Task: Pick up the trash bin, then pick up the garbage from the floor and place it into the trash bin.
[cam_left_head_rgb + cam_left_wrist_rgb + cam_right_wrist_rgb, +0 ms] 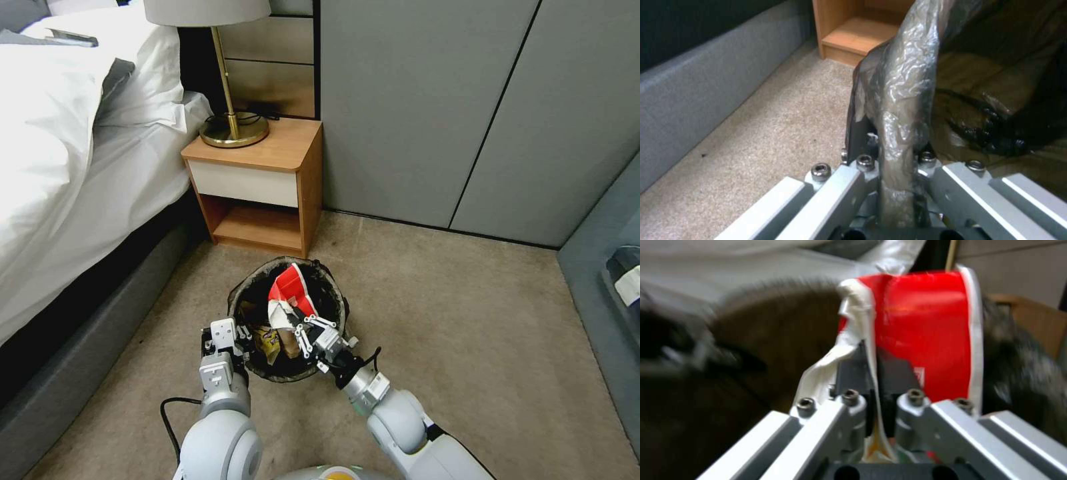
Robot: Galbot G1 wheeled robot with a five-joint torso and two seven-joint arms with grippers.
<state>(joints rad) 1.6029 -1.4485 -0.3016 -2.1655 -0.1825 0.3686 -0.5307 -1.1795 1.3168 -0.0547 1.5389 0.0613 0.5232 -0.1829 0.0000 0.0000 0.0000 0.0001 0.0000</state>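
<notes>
Here the left end effector (230, 340) clamps the trash bin (288, 327) by its lined rim, above the carpet; the right end effector (301, 327) pinches a light, crinkly red-and-white packet (288, 293) by its edge over the opening.

We see beige carpet (467, 313) across the floor. Wooden nightstand (263, 183) at 11 o'clock, white drawer front, open shelf below. Brass lamp (230, 100) on top (black cord coiled at its base). Bed (73, 147) at 9 to 10 o'clock, white bedding, grey upholstered base. Grey wall panels (467, 100) from 12 to 2. Dark grey furniture edge (600, 280) at 3.
</notes>
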